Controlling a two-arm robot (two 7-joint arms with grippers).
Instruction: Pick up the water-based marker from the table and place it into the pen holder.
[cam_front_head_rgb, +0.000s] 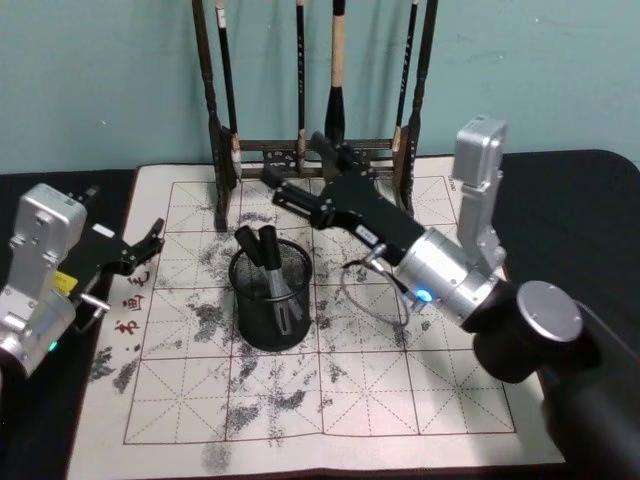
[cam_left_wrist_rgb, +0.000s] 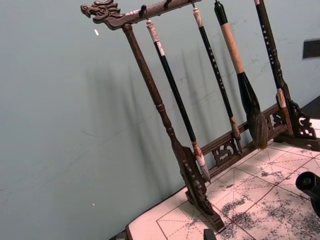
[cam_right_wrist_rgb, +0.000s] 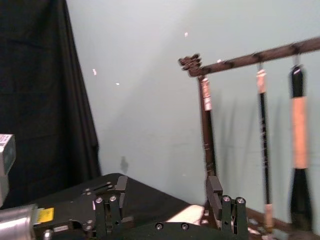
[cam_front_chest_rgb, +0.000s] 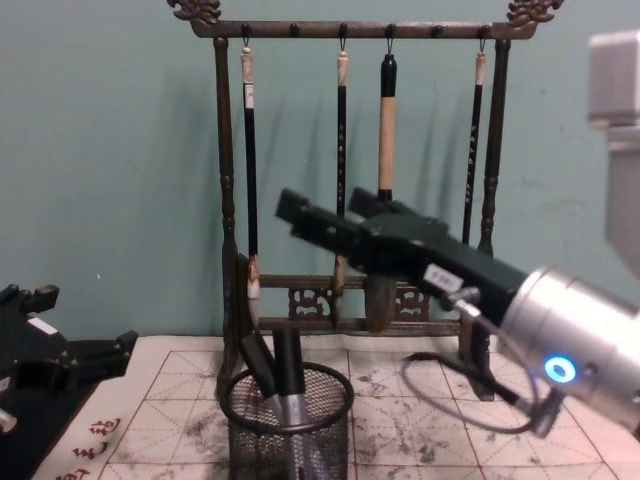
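Head view: we looked down on a counter (cam_front_head_rgb: 590, 190) draped in black, with a gridded calligraphy mat (cam_front_head_rgb: 400, 390) laid across it, ink smudges all over.
Pen holder: the black mesh pen holder (cam_front_head_rgb: 271, 296) stood on the mat, left of centre, in front of the brush rack (cam_front_head_rgb: 318, 150).
Marker: two dark markers leaned inside the cup; the water-based marker (cam_front_head_rgb: 272, 268) sat among them, its grey collar plain in the chest view (cam_front_chest_rgb: 289, 400). Which of the two was the task's, we could not tell for sure.
Right gripper: our right gripper (cam_front_head_rgb: 296, 183) hung above and just behind the pen holder, fingers spread and nothing between them. From the chest it showed as two black fingers parted in mid-air (cam_front_chest_rgb: 312, 222), clear of the cup's rim.
Left gripper: our left gripper (cam_front_head_rgb: 150, 240) sat at the mat's left edge, well apart from the pen holder, fingers parted and carrying nothing.
Brush rack: tall dark wood with carved ends, and brushes (cam_front_chest_rgb: 386, 110) hanging from its top bar; it stood at the mat's far edge against a teal wall (cam_front_chest_rgb: 110, 150).
Left wrist view: we saw the rack (cam_left_wrist_rgb: 165, 125) tilted, with its dragon-head end.
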